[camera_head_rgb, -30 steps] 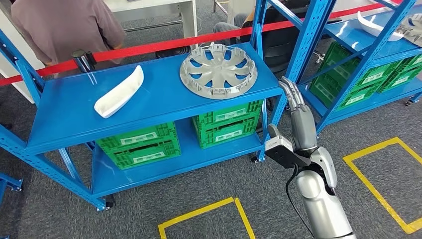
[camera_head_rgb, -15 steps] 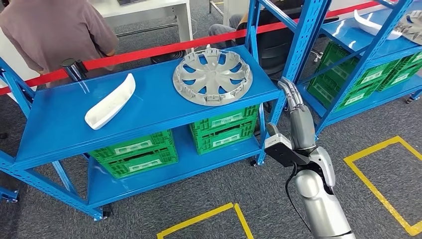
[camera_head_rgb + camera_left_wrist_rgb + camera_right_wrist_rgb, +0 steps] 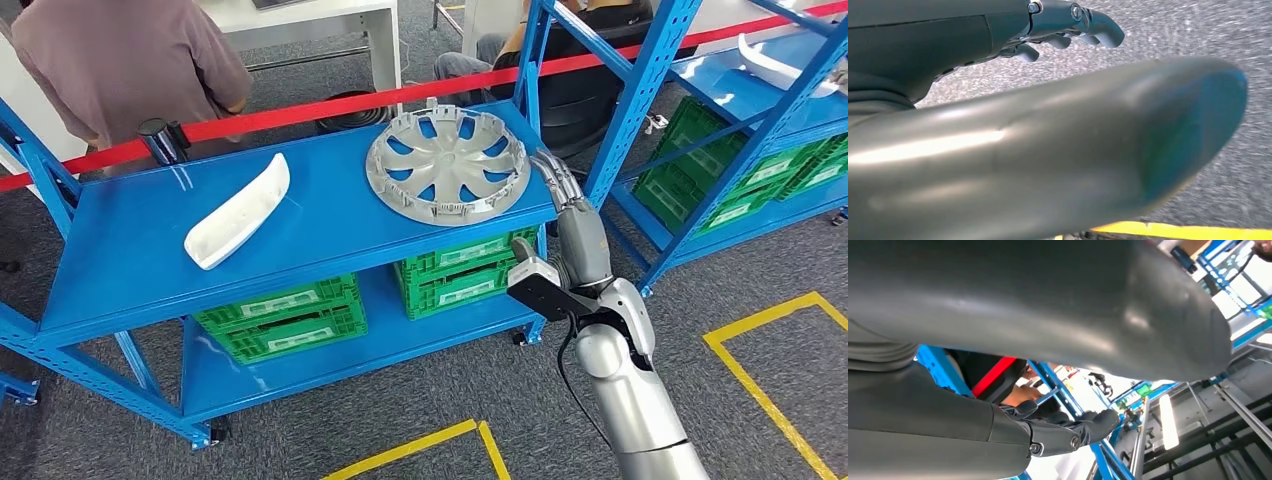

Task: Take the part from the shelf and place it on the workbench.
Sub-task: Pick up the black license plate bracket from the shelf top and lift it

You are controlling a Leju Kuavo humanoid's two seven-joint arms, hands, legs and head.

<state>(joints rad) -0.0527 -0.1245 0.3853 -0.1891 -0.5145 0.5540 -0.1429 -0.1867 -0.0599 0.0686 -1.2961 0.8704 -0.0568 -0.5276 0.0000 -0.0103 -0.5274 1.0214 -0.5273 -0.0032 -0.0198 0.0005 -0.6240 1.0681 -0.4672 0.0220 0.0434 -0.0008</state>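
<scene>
Our right hand [image 3: 568,200], fingers straight and empty, could nudge the silver plastic wheel cover [image 3: 447,164] off the blue metal shelf [image 3: 130,270] by approaching edge-on.

On the shelf [image 3: 320,225] top, the hubcap [image 3: 446,164] lay at the right end and the trim piece [image 3: 238,210] left of it, well apart. Crates [image 3: 280,312] sat on the lower level beneath them. The right hand [image 3: 570,215] stood just beside the shelf's right front corner, near the hubcap. A person [image 3: 130,60] stood behind the shelf, beyond the tape [image 3: 300,108].
</scene>
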